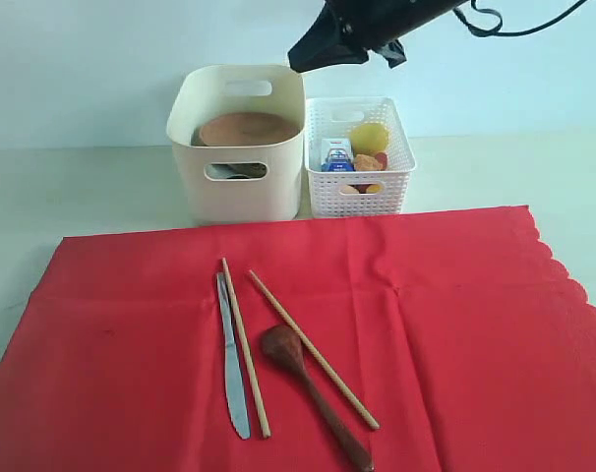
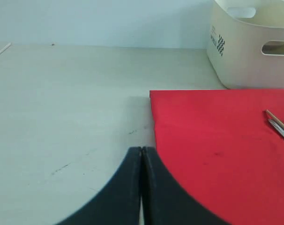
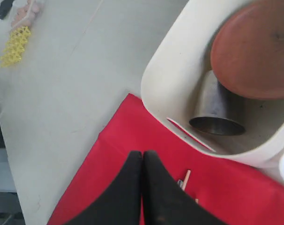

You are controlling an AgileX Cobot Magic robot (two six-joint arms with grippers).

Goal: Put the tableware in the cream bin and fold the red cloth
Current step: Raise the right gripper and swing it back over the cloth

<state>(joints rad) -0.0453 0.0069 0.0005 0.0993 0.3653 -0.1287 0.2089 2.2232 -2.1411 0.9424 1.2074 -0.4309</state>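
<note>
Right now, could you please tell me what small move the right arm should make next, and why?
Probably open the right gripper and lower it toward the dark wooden spoon. The gripper is shut and empty up by the cream bin, which holds the round brown plate and steel cup, while spoon, knife and two chopsticks lie on the red cloth.

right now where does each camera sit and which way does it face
Exterior: off the near edge of the cloth, angled down toward the bin; right hand at top.
Left wrist: low over the table, past the shut left hand to the cloth corner.
Right wrist: high, down past the shut right hand into the bin: plate, cup.
All share cloth and bin.
</note>
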